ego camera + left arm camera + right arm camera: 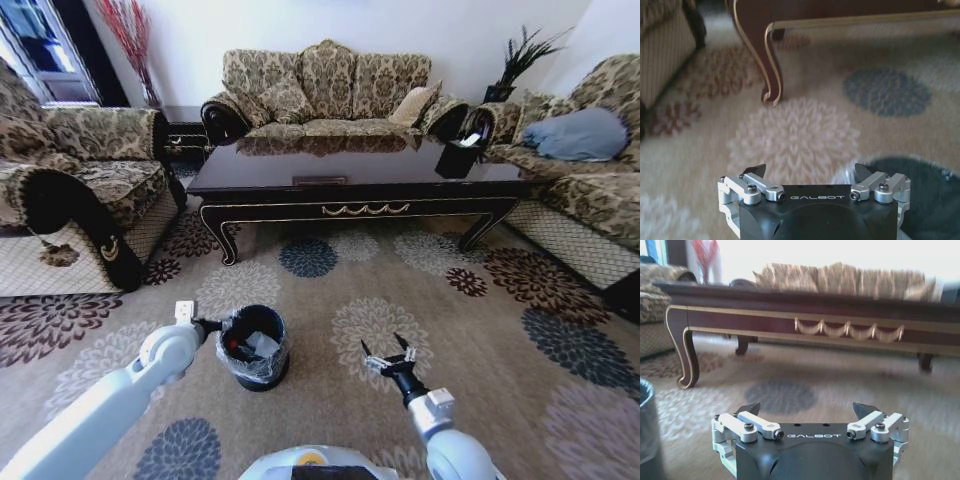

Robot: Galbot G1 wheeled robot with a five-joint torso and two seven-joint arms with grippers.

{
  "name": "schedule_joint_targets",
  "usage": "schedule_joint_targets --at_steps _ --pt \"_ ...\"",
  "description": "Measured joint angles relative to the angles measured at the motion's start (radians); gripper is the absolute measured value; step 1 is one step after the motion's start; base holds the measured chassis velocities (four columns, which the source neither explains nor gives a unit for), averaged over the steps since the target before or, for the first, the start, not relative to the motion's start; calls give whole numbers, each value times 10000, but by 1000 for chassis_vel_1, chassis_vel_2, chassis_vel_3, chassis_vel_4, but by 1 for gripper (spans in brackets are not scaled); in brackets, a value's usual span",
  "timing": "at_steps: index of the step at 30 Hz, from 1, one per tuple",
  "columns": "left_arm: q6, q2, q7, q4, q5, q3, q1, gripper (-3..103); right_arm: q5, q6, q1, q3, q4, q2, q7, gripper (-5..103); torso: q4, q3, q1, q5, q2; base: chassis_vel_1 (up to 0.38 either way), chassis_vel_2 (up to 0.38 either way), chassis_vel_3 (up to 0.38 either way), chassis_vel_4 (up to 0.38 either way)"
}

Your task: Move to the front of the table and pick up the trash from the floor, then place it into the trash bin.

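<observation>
The coffee table (360, 180) stood across the far middle of the room, its dark glossy top reflecting the sofa (330, 90) behind it, the gold scroll ornament (365, 209) centred on its front rail. Nearer the robot, on the flowered carpet (500, 330), the trash bin (253, 347) sat left of centre, lined with a shiny plastic bag. Inside it lay a white piece (264, 344) and something red (233, 343); what exactly they were could not be told.

The left gripper (207, 325) hung just beside the bin's left rim. In the left wrist view its fingers (754, 170) stood wide apart with nothing between them, above a pale carpet flower, with the bin's bagged edge (920, 200) at one side and a curved table leg (771, 75) farther off.

The right gripper (388, 352) was held low over the carpet to the right of the bin, well apart from it, pointing toward the table. Its dark fingertips (749, 408) were spread wide and empty in the right wrist view, which looked along the carpet at the table's front rail (805, 327), with the bin's wall (647, 430) at the edge.

An armchair (80, 190) stood to the left, another sofa (585, 170) with a blue cushion (575, 135) to the right.
</observation>
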Motion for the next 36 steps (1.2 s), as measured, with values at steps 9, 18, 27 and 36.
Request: schedule_joint_targets --at_steps 9,18,27,36 --pt "-3572 -803 3438 -87 5167 -2726 3179 100 -1030 1301 -559 1263 474 609 -830 100 3 0 0 1 0 0 0 0 0" --pt "-6735 -2225 5372 -288 7248 -4466 5437 100 -731 1641 -484 2474 415 963 -1133 100 0 0 0 0 0 0 0 0 0" --pt "-8433 -3823 5958 -692 8289 -5162 7463 100 -448 2132 -608 3141 102 1549 -1608 100 1 0 0 0 0 0 0 0 0" --pt "-8818 -4178 5940 -926 8506 -5132 7635 100 -526 2505 -635 3006 -323 1836 -2006 100 0 1 1 -1 0 0 0 0 0"
